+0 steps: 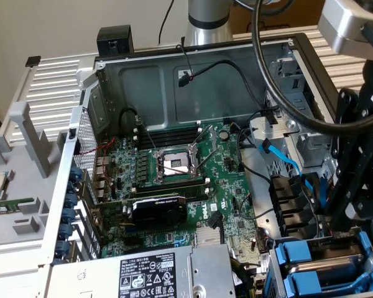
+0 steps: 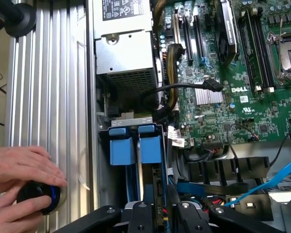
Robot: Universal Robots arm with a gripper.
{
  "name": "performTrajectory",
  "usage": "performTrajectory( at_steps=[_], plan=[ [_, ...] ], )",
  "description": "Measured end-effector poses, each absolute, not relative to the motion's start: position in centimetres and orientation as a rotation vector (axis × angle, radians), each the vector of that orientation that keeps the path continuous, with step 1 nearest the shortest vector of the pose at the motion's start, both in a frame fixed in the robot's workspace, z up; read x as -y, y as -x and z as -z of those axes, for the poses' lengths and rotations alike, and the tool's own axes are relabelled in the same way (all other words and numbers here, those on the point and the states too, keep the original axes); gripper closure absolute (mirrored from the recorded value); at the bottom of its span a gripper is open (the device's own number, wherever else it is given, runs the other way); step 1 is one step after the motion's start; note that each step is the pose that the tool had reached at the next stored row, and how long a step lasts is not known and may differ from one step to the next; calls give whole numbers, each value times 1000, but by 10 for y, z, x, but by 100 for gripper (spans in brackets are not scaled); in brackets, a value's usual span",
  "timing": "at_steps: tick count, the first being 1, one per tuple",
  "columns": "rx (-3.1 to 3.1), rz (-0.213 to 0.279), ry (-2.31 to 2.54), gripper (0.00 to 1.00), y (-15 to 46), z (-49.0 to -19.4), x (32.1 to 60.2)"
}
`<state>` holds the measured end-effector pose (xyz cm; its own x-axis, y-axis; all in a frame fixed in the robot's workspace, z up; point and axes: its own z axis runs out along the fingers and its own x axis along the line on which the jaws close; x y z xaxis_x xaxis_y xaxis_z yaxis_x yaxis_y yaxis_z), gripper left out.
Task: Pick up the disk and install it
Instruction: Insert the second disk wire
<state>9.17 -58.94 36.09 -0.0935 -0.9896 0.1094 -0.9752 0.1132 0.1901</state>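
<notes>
The disk (image 2: 151, 148) stands edge-on in the drive bay at the case's corner. Its bright blue frame end points away from me, and a thin silver edge runs back between my fingers. My gripper (image 2: 161, 218) is open. In the exterior view the black gripper (image 1: 339, 223) hangs at the right, directly over the blue-framed disk (image 1: 298, 253) in the bay. The disk's label is hidden.
Another blue tray (image 2: 121, 150) sits beside the disk, nearer the case wall. The silver power-supply box (image 2: 123, 43) borders the bay. A blue cable (image 2: 271, 179) and black cables cross near the motherboard (image 1: 174, 167). A person's hands (image 2: 19, 170) rest on a black knob (image 2: 39, 196) outside the case.
</notes>
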Motion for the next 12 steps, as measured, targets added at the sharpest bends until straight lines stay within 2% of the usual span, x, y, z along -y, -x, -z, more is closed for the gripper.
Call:
performTrajectory(
  at_steps=[12],
  plan=[
    [2177,100,-1960,75,-92,-373,589]
  ],
)
